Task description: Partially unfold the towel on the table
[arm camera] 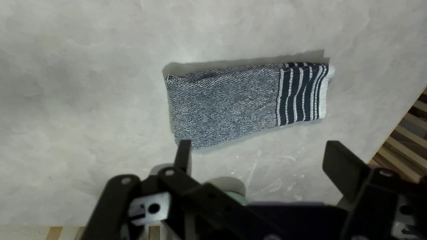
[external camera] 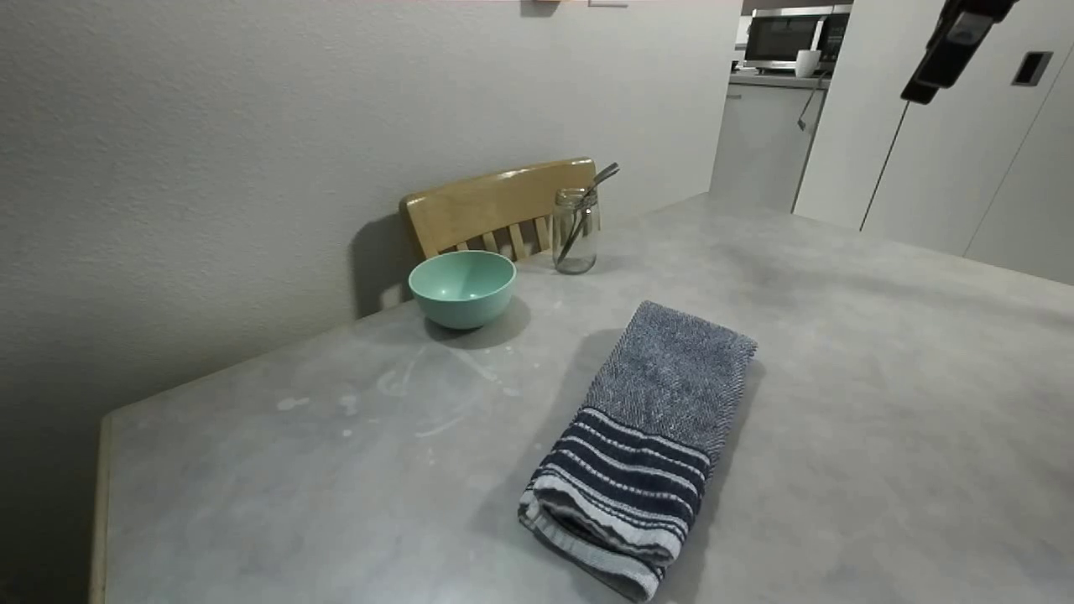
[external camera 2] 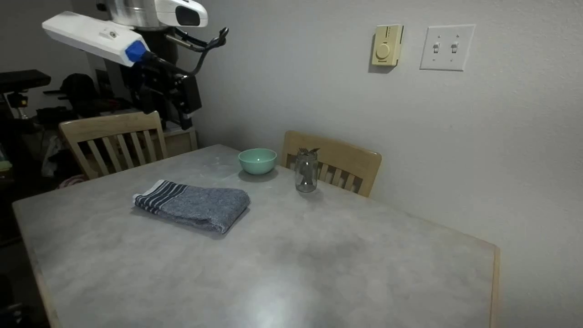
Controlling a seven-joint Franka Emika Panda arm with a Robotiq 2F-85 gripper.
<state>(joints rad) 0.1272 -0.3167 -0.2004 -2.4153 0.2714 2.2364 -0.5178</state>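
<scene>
Striped towel [arm camera: 230, 106] folded near center of wrist view, grey surface [arm camera: 83, 100] beneath, jaws spread wide at bottom.

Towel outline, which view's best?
The wrist view: it sees the towel from above with least slant, though the open jaws partly cover a corner. Both exterior views show it obliquely; in an exterior view its striped end shows stacked layers.

2 exterior views show the same table [external camera 2: 364, 259] and towel [external camera 2: 200, 205] slantwise, from different sides; the wrist view looks down.
</scene>
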